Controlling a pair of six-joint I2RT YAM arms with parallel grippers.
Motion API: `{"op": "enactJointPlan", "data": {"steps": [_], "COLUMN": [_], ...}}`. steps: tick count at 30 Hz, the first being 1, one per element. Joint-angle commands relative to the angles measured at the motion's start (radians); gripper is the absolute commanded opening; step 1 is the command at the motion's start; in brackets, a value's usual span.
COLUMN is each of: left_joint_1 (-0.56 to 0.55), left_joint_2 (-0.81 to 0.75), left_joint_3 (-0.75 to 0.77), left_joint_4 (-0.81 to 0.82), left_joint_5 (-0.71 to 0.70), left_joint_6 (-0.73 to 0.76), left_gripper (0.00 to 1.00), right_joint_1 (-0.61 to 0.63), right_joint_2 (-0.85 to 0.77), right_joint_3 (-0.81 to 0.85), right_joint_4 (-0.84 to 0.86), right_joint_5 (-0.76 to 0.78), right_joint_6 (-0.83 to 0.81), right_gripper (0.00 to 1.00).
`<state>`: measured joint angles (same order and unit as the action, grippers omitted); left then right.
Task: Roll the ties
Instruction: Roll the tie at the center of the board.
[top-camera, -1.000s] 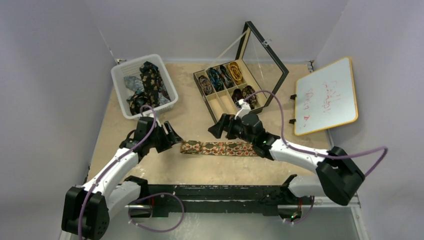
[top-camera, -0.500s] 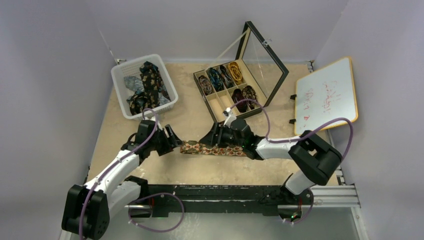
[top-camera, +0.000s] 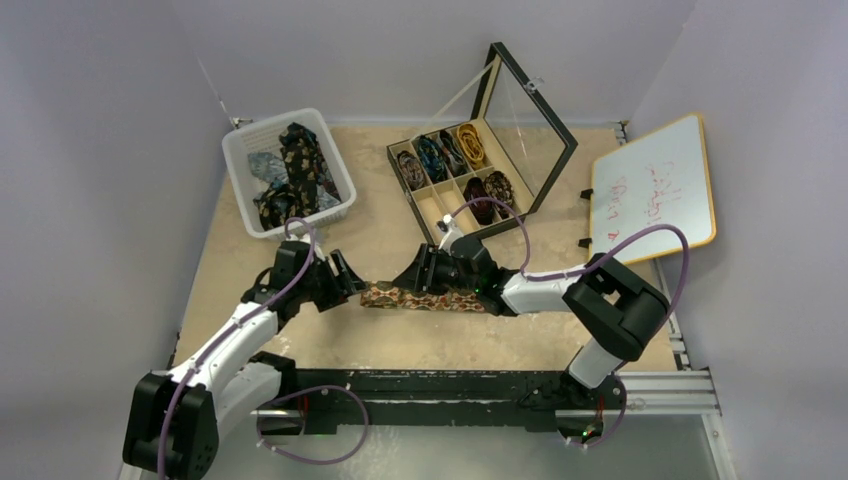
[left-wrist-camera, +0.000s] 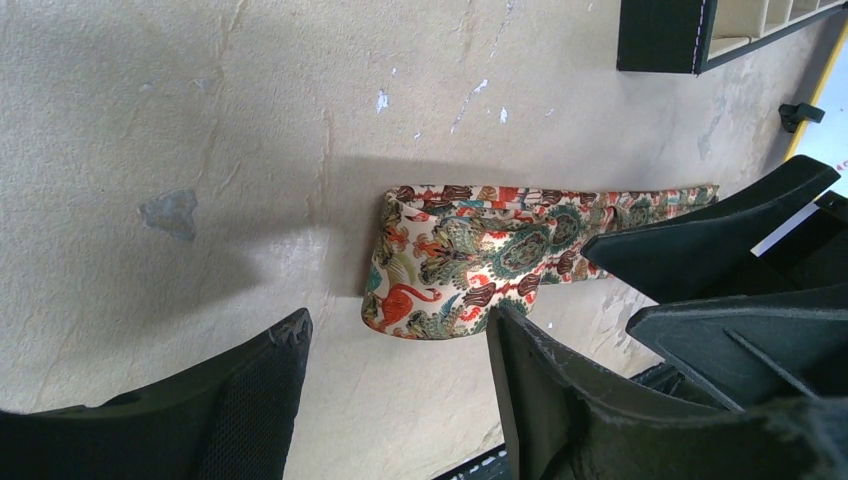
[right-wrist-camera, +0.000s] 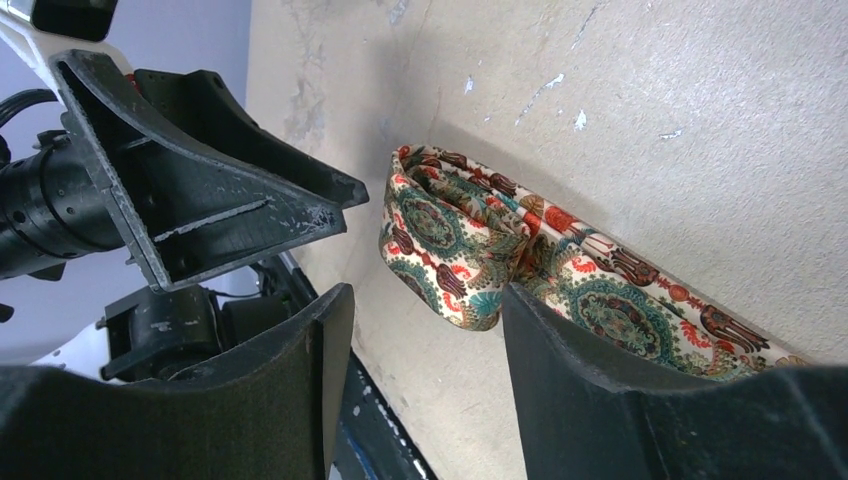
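Top external: tan-orange paisley fabric necktie (top-camera: 440, 298) lies flat on the beige table (top-camera: 380, 235), left end folded over, likely a coil start. Left gripper (left-wrist-camera: 398, 318) faces the fold, jaws wide, empty. Right gripper (right-wrist-camera: 428, 295) straddles it, jaws apart, probably to pinch.

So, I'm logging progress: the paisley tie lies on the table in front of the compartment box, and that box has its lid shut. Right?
No: the lid stands open, raised above the compartment box, as the top external view shows. The paisley tie does lie on the table in front of it.
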<state>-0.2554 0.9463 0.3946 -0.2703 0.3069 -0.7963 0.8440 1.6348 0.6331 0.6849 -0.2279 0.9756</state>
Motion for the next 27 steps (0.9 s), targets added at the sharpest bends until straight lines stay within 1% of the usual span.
{"op": "enactJointPlan", "data": {"steps": [1,5,13,22,27], "left_joint_1": [0.007,0.007,0.007,0.007,0.007], "left_joint_2": [-0.015,-0.022,-0.011,-0.001,0.009], "left_joint_3": [-0.003,-0.006,-0.010,-0.024,-0.026], "left_joint_4": [0.019,0.019,0.037,0.070,0.083], "left_joint_5": [0.008,0.008,0.019,0.045,0.053], "left_joint_6": [0.013,0.016,0.025,0.035,0.040], "left_gripper": [0.63,0.63,0.63,0.63,0.63], "right_joint_1": [0.006,0.011,0.018,0.017,0.018], "right_joint_2": [-0.021,-0.003,0.048,0.115,0.132], "right_joint_3": [0.023,0.021,0.053,0.096,0.102], "right_joint_4": [0.013,0.030,0.000,-0.057,-0.073], "right_joint_5": [-0.003,-0.012,-0.020,-0.044,-0.029], "right_joint_6": [0.007,0.027,0.027,0.019,0.015], "right_gripper": [0.57,0.55,0.51,0.39,0.38]}}
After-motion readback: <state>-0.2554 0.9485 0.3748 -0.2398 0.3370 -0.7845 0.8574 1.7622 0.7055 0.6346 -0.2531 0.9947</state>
